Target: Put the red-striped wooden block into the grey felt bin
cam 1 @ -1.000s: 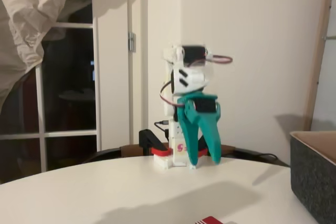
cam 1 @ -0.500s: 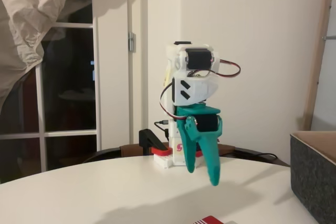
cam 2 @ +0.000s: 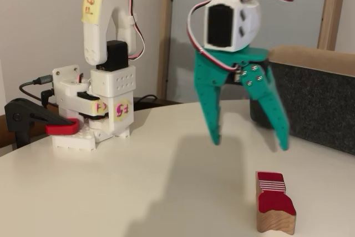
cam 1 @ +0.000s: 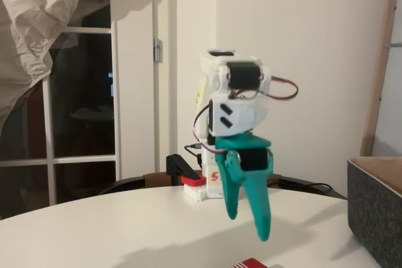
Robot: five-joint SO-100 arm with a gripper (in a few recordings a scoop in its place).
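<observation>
The tool (cam 2: 248, 140) is hanging spread apart at frame centre, above the block (cam 2: 274, 209) lying lower right on the table (cam 2: 138, 192).

The gripper (cam 2: 247, 137) hung above the table (cam 2: 138, 192), fingers pointing down and spread apart, touching nothing. In a fixed view the red-striped wooden block (cam 2: 273, 209) lay on the table below the gripper and slightly to its right, nearer the camera. The grey felt bin (cam 2: 316, 101) stood on the table to the gripper's right and behind it. The arm base (cam 2: 91, 115) sat well to the gripper's left, with a clamp (cam 2: 33, 123) just left of the base.
</observation>
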